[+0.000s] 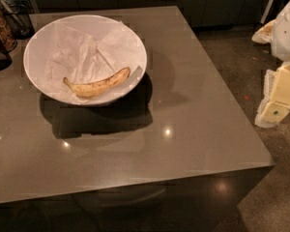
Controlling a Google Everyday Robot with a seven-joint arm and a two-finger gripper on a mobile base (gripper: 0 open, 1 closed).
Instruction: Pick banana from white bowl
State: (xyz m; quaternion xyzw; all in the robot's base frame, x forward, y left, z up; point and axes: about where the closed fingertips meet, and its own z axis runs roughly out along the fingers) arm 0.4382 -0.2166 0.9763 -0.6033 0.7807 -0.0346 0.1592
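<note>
The camera view looks down on a glossy grey-brown table (193,129). The white bowl (85,17) stands on the far left part of it and casts a dark shadow toward the near side. Crumpled white paper (82,52) lines the inside of the bowl. The banana (97,84) lies on this paper in the near part of the bowl. It is yellow with brown speckles, and its ends curve up toward the far side. A dark wire basket (17,16) stands at the far left corner, just beside the bowl. The gripper (279,98), a cream and white shape, hangs at the right edge over the speckled floor (232,66), well apart from the bowl. It is open.
</note>
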